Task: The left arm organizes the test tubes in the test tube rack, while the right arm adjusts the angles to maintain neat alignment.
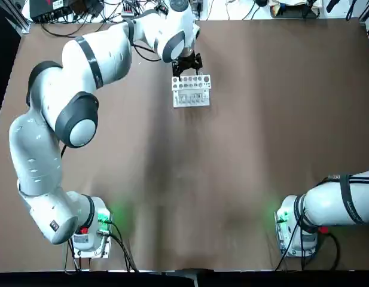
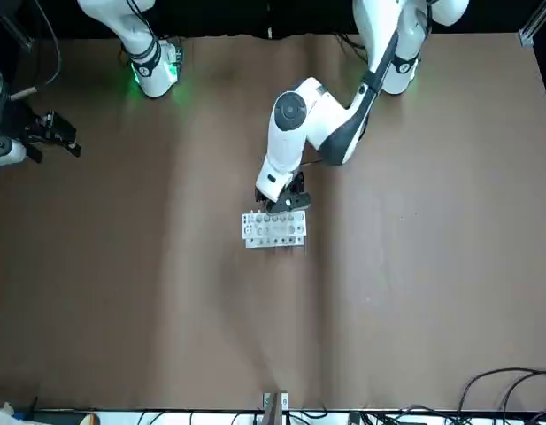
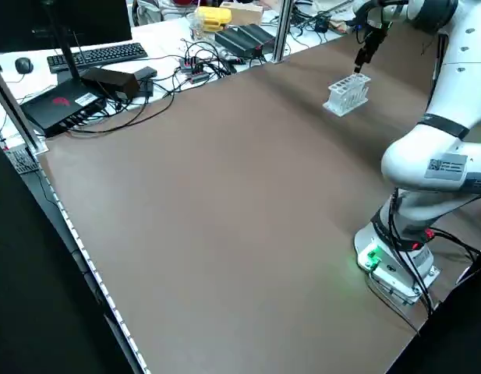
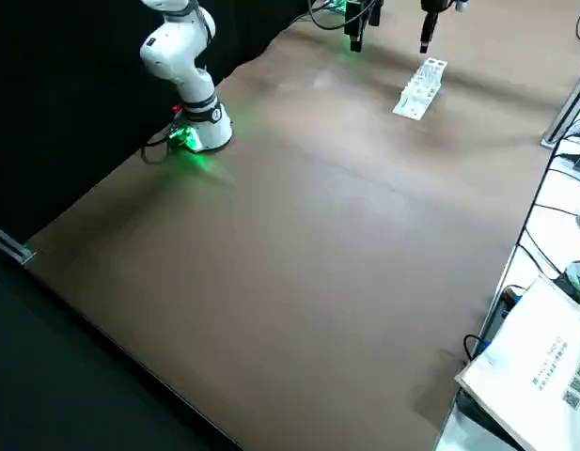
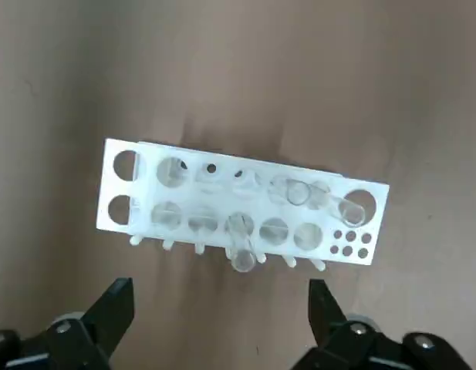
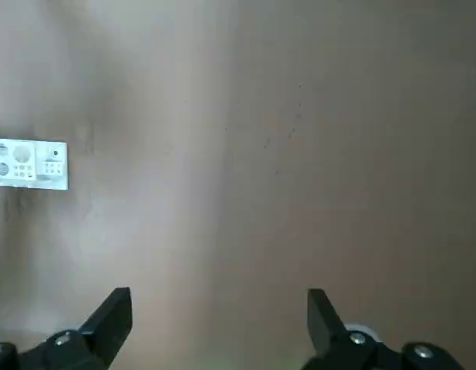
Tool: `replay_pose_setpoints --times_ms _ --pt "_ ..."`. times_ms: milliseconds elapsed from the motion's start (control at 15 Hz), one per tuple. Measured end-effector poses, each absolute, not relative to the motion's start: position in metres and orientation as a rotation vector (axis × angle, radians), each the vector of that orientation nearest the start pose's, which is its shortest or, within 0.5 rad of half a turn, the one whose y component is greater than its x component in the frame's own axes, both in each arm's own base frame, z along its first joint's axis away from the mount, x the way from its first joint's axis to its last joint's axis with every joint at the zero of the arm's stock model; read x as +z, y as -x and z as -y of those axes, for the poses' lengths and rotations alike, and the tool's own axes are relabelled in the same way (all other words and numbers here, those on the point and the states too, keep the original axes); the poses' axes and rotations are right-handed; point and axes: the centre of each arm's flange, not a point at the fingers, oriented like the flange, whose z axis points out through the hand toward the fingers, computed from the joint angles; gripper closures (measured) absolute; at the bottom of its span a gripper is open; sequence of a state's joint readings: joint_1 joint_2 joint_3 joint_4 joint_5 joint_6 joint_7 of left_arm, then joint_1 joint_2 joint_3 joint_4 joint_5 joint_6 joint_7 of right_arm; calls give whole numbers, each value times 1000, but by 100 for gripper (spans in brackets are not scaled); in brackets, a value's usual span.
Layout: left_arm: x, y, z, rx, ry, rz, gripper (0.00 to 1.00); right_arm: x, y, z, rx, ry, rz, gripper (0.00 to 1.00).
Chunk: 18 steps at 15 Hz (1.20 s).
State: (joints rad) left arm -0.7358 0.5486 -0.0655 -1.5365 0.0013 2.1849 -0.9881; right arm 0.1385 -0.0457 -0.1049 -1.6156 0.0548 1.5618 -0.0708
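The small white test tube rack [image 1: 191, 91] stands on the brown table, toward the far side. Clear test tubes [image 5: 241, 245] sit in its holes; some [image 5: 347, 208] lean at an angle. My left gripper [image 1: 187, 64] hovers just beyond the rack's far edge, above it, open, with nothing between its fingers [image 5: 114, 307]. The front view shows the left gripper [image 2: 286, 202] right behind the rack [image 2: 274, 228]. My right gripper [image 2: 53, 135] is parked far off at the table's right side, open and empty, and its wrist view shows the rack [image 6: 29, 163] at a distance.
A bench beyond the table's far edge carries a keyboard [image 3: 92, 56], black boxes and cables [image 3: 201, 66]. A white box [image 4: 539, 376] lies off the far edge. The two green-lit arm bases [image 1: 91, 227] [image 1: 295, 230] stand at the near edge.
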Motion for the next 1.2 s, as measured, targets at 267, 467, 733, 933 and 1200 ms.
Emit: replay_pose_setpoints --times_ms 267,467,733,933,1200 --pt "331 -494 509 -50 3206 307 8 628 -540 -23 -12 3078 161 0" --pt "323 -496 509 -46 3196 308 22 629 -542 -23 -38 3079 160 0" --pt "318 -504 503 -54 3184 328 23 630 -544 -23 -64 3078 161 0" --pt "312 -501 507 -50 3181 315 30 632 -546 -24 -97 3078 161 0" --pt "308 -499 510 -50 3180 308 37 632 -547 -23 -107 3078 159 0"
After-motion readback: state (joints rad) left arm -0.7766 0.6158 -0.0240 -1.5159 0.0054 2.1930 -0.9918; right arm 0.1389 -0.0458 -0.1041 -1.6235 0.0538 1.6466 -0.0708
